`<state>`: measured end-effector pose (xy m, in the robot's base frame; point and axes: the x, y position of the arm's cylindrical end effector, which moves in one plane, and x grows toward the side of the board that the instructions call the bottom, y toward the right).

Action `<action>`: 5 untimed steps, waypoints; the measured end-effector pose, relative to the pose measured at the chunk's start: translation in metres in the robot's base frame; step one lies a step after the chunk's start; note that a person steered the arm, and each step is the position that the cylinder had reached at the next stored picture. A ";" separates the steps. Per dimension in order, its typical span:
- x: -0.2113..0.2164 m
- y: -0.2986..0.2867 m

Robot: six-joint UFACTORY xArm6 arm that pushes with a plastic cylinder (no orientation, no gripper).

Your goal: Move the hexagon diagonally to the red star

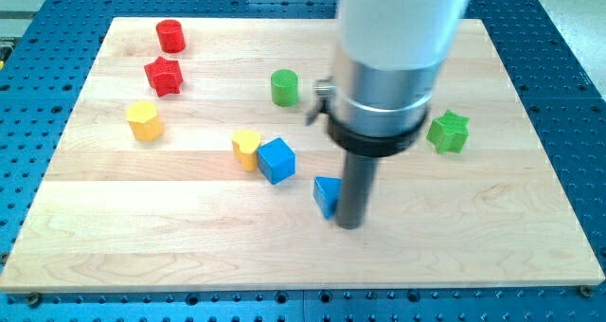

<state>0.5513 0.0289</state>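
The yellow hexagon (145, 119) lies at the view's left, just below the red star (163, 76). My tip (349, 223) is far to the right of both, low in the middle of the board. It stands right next to a small blue triangular block (327, 194), on that block's right side. Whether they touch I cannot tell.
A red cylinder (170, 35) sits above the red star. A yellow block (246, 149) touches a blue cube (276, 160) near the middle. A green cylinder (284, 87) is above them and a green star (449, 132) is at the right. The wooden board (530, 246) ends near the bottom.
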 end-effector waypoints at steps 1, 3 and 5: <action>-0.027 -0.048; -0.045 -0.217; -0.137 -0.282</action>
<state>0.4144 -0.2535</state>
